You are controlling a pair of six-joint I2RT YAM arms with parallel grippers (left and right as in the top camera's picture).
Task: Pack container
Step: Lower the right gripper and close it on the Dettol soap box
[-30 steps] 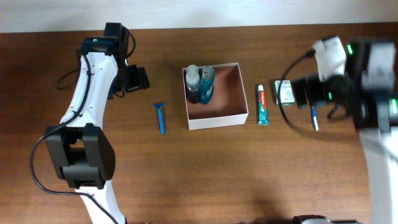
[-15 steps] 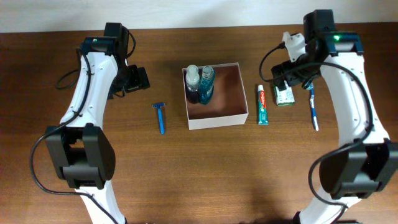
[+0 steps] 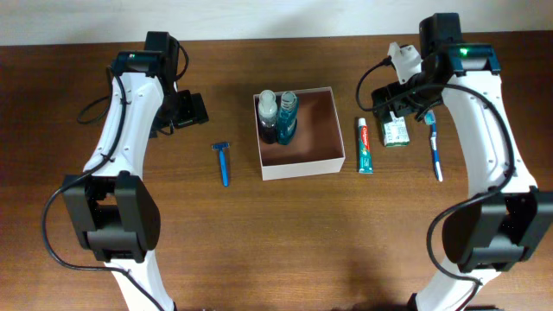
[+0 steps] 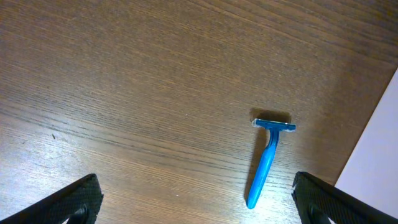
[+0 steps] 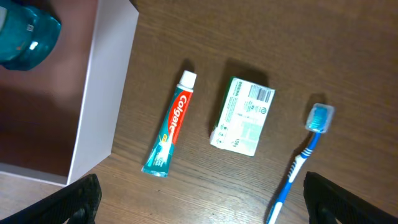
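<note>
The square open-topped container with thin white walls and a pinkish-brown inside (image 3: pixel 318 130) is seen at the middle of the brown wooden table (image 3: pixel 276 242). Two blue-tinted bottles (image 3: pixel 288 119) are stood in its far left corner. The left gripper (image 4: pixel 196 205) is spread wide and empty above a blue disposable razor (image 4: pixel 267 158). The right gripper (image 5: pixel 202 199) is likewise spread wide with nothing gripped, over a white-and-green toothpaste tube (image 5: pixel 169 134), a small green-and-white carton (image 5: pixel 242 116) and a blue toothbrush (image 5: pixel 298 165), all laid right of the container.

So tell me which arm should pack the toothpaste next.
Right. Its open fingers hover by the toothpaste beside the container; the left arm sits across the container, near the razor.
</note>
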